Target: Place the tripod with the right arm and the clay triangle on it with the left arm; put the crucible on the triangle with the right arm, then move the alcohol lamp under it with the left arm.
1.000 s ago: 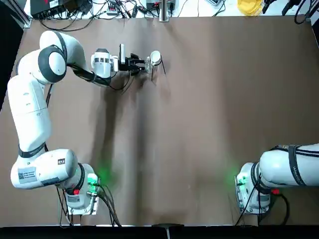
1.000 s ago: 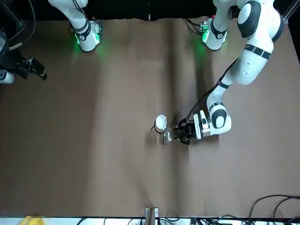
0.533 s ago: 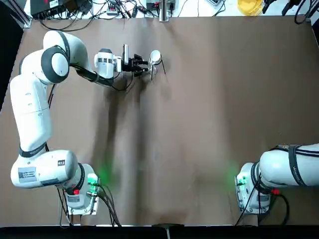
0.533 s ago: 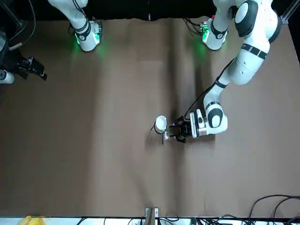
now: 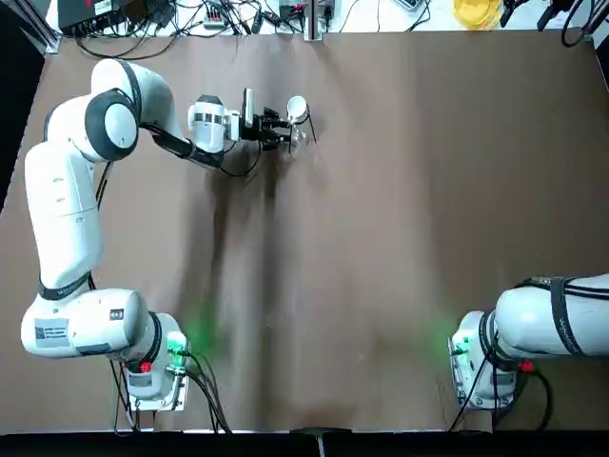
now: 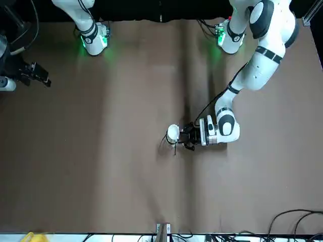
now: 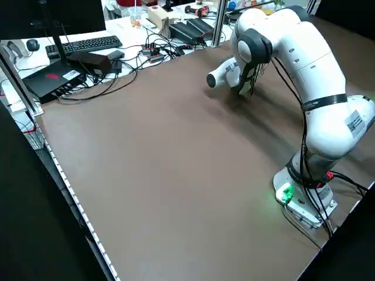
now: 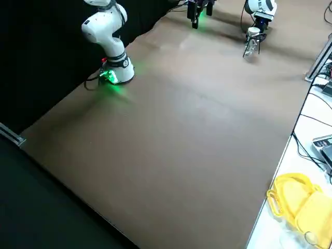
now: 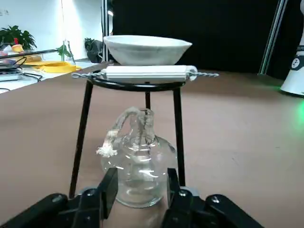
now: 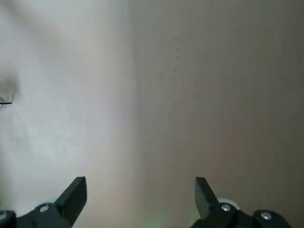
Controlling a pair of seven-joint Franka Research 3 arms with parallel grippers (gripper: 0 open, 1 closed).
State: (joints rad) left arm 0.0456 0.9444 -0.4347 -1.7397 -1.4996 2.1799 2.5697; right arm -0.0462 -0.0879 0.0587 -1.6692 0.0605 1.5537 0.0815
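Note:
The black wire tripod (image 9: pixel 80 137) stands near the table's far edge, with the clay triangle (image 9: pixel 145 72) across its ring and the white crucible (image 9: pixel 147 48) (image 5: pixel 297 109) (image 6: pixel 172 132) on top. Under the ring, between the front legs, is the clear glass alcohol lamp (image 9: pixel 140 161) (image 8: pixel 250 49). My left gripper (image 9: pixel 141 183) (image 5: pixel 284 130) (image 6: pixel 183 137) is shut on the lamp's body, low and level with the table. I cannot tell whether the lamp touches the cloth. In its wrist view my right gripper (image 10: pixel 140 185) stands open over bare table, far from the tripod.
Cables and power strips (image 5: pixel 190 19) run along the far edge, beside a metal post (image 5: pixel 312 24) and a yellow object (image 5: pixel 476 11). A keyboard (image 7: pixel 88 44) and a monitor stand sit beyond the table's left side. The brown cloth (image 5: pixel 381 238) stretches wide around the tripod.
My left gripper has slid the lamp toward the tripod, rightward in the top view, from beside the legs to under the ring. The right arm has stayed still.

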